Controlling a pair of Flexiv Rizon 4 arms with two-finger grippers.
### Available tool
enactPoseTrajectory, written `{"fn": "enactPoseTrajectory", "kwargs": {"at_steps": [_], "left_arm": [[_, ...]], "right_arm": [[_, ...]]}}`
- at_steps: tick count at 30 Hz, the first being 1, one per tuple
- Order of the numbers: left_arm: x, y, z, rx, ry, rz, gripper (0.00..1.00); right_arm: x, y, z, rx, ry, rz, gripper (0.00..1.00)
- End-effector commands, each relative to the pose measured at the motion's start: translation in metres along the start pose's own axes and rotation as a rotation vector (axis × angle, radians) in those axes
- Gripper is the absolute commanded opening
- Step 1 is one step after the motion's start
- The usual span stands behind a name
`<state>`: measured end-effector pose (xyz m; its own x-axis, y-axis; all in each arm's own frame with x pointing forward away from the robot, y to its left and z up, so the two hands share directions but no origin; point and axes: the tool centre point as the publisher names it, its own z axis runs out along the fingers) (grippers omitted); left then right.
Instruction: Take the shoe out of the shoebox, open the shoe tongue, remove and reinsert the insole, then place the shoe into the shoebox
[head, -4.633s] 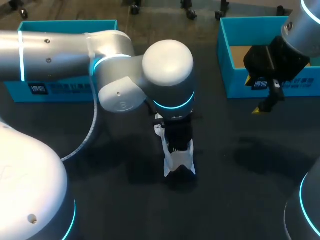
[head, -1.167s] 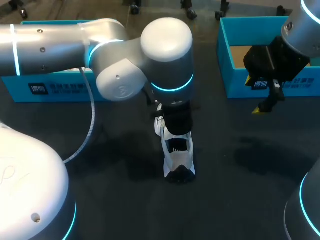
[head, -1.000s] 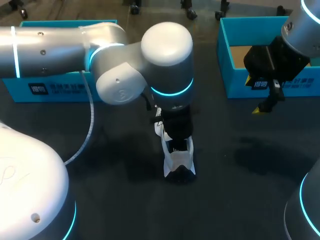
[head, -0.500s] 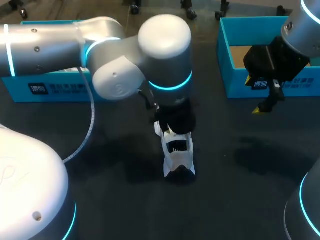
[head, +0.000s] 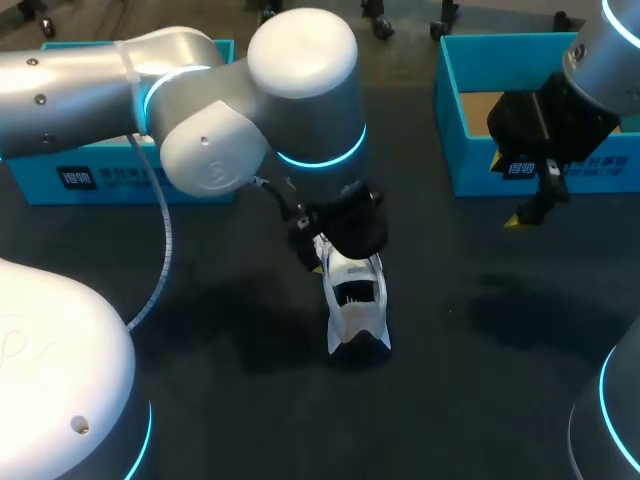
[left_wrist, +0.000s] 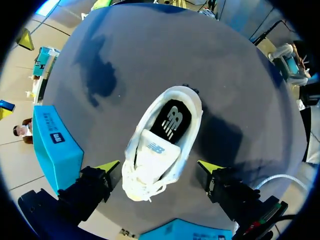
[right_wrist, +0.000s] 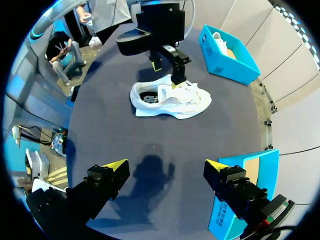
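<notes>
Low in the middle of the head view, the white shoe (head: 352, 310) stands on its sole on the dark table (head: 480, 400). Its long axis runs nearly up and down the frame with a slight lean: the black-tabbed heel points at the lower edge and the toe points up, tucked under my left arm's wrist. That wrist partly hides the left gripper's fingers from this camera. The left wrist view shows them both. The left gripper (left_wrist: 159, 169) hangs over the toe end with its two yellow tips spread wide, one on each side of the laces (left_wrist: 142, 186), and both are clear of the shoe's sides. Ahead of the laces lies the white tongue (left_wrist: 154, 150), and beyond it the black insole (left_wrist: 171, 120) sits flat in the heel opening. The insole can also be made out from the head camera. The right wrist view sees the shoe side-on, well ahead of the right gripper (right_wrist: 165, 166), whose fingers stand wide with only bare table under them. It also shows one yellow tip of the left gripper down at the laced upper, though I cannot tell whether it touches. Farther back in the head view, the left-hand shoebox (head: 120, 180) sits at the upper left and the right-hand shoebox (head: 455, 150) at the upper right, the latter just behind my right arm and showing a brown floor. Only the right wrist view looks into the left-hand box, where a second shoe (right_wrist: 219, 39) lies.
</notes>
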<state>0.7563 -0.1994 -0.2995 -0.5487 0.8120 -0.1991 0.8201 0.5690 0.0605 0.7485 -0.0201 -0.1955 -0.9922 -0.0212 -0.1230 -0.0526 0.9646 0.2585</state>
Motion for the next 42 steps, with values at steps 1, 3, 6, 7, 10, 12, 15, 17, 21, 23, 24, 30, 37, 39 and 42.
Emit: {"fn": "enactPoseTrajectory", "kwargs": {"at_steps": [1, 3, 6, 7, 10, 12, 15, 17, 21, 23, 24, 30, 37, 39, 42], "left_arm": [[0.002, 0.001, 0.000, 0.002, -0.004, 0.001, 1.00], [0.002, 0.001, 0.000, 0.002, -0.004, 0.001, 1.00], [0.002, -0.008, -0.009, 0.048, -0.022, -0.161, 1.00], [0.001, -0.010, -0.011, 0.059, -0.007, -0.193, 1.00], [-0.001, -0.016, -0.023, 0.087, -0.048, -0.328, 1.00], [-0.002, -0.022, -0.028, 0.078, -0.026, -0.434, 1.00], [0.000, -0.029, -0.031, 0.059, 0.041, -0.562, 1.00], [0.001, -0.033, -0.031, 0.043, 0.036, -0.625, 1.00], [0.007, -0.037, -0.032, 0.035, 0.053, -0.717, 1.00], [0.009, -0.039, -0.031, 0.026, 0.039, -0.747, 1.00], [0.011, -0.040, -0.031, 0.020, 0.036, -0.757, 1.00], [0.020, -0.056, -0.026, 0.045, 0.035, -0.796, 1.00], [0.033, -0.083, -0.009, 0.068, 0.020, -0.844, 1.00], [0.036, -0.087, -0.003, 0.070, 0.024, -0.844, 1.00], [0.042, -0.096, 0.008, 0.068, 0.023, -0.859, 1.00]], "right_arm": [[0.000, 0.000, 0.001, 0.001, 0.000, 0.001, 1.00], [0.000, 0.000, 0.001, 0.001, 0.000, 0.001, 1.00], [0.000, 0.000, 0.001, 0.001, 0.000, 0.001, 1.00], [0.000, 0.000, 0.001, 0.001, 0.000, 0.001, 1.00], [0.000, 0.000, 0.001, 0.001, 0.000, 0.001, 1.00], [0.000, 0.000, 0.001, 0.001, 0.000, 0.001, 1.00], [0.000, 0.000, 0.001, 0.001, 0.000, 0.001, 1.00], [0.000, 0.000, 0.001, 0.001, 0.000, 0.001, 1.00], [0.000, 0.000, 0.001, 0.001, 0.000, 0.001, 1.00], [0.000, 0.000, 0.001, 0.001, 0.000, 0.001, 1.00], [0.000, 0.000, 0.001, 0.001, 0.000, 0.001, 1.00], [0.000, 0.000, 0.001, 0.001, 0.000, 0.001, 1.00], [0.000, 0.000, 0.001, 0.001, 0.000, 0.001, 1.00], [0.000, 0.000, 0.001, 0.001, 0.000, 0.001, 1.00], [0.000, 0.000, 0.001, 0.001, 0.000, 0.001, 1.00]]}}
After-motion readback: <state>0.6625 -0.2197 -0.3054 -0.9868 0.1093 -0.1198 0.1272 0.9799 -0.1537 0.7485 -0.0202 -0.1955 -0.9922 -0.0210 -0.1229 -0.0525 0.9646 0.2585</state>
